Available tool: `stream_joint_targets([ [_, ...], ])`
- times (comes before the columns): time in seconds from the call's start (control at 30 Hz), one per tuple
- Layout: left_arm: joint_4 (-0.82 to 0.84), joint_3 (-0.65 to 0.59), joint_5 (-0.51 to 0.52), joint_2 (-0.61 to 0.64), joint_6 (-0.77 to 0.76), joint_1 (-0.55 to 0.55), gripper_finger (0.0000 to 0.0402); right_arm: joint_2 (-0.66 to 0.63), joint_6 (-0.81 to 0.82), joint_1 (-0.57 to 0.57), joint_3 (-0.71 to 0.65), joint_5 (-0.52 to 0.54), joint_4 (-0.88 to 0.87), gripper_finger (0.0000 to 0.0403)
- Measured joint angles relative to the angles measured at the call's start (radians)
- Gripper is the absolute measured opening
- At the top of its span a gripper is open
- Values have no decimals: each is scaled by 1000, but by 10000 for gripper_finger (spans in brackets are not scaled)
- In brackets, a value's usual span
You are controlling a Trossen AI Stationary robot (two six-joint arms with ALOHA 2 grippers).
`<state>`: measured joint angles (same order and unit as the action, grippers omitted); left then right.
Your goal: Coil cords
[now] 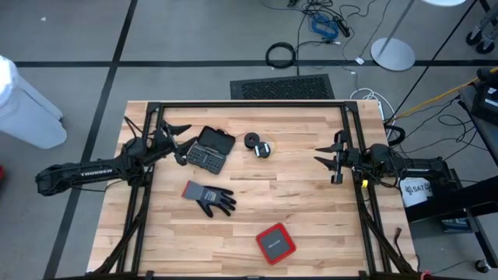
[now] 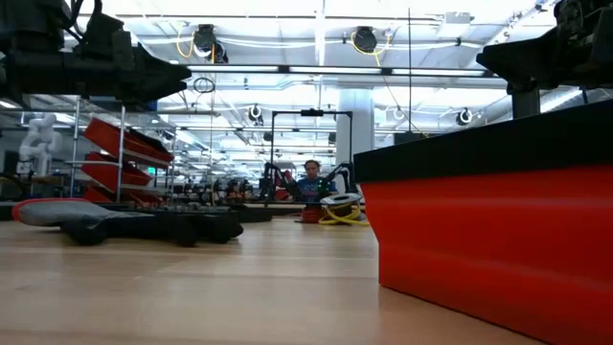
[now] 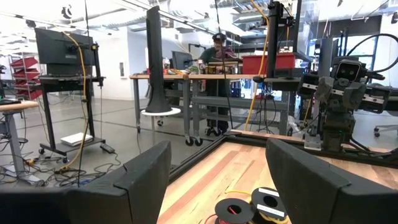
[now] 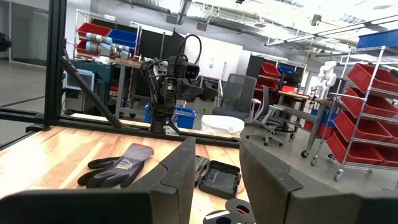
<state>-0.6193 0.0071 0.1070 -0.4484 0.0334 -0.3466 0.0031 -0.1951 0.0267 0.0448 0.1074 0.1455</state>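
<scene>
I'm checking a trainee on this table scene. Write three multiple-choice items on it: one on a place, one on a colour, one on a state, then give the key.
1. Where do the two small coiled cord bundles lie on the wooden table?
A. Beside the open dark hinged case, between the arms
B. On top of the red square box
C. Inside the glove

2. What colour is the flat square box at the table's near edge?
A. Blue
B. Red
C. White

3. How do the left gripper and right gripper stand?
A. Both clamp a cord
B. One holds the grey and black work glove
C. Both are open and hold nothing

Key: 1 A, the high view shows the bundles right of the case. 2 B, its top is red with a dark centre. 3 C, the wrist views show parted fingers with nothing between them.
</scene>
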Motion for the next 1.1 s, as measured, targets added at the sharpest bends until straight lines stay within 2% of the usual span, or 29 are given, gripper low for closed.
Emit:
stream_joint_targets([
  [0.3, -29, 0, -13, 0, 0, 0, 270, 0, 0, 0, 0, 0, 0, 114],
  [0.53, -7, 0, -161, -1, -2, 0, 270, 0, 0, 0, 0, 0, 0, 114],
  [0.73, 10, 3, -149, -2, -80, 0, 270, 0, 0, 0, 0, 0, 0, 114],
  [0.97, -1, 133, -259, -2, -105, 5, 270, 0, 0, 0, 0, 0, 0, 114],
  [1.1, 8, 236, -272, -3, -82, 21, 270, 0, 0, 0, 0, 0, 0, 114],
])
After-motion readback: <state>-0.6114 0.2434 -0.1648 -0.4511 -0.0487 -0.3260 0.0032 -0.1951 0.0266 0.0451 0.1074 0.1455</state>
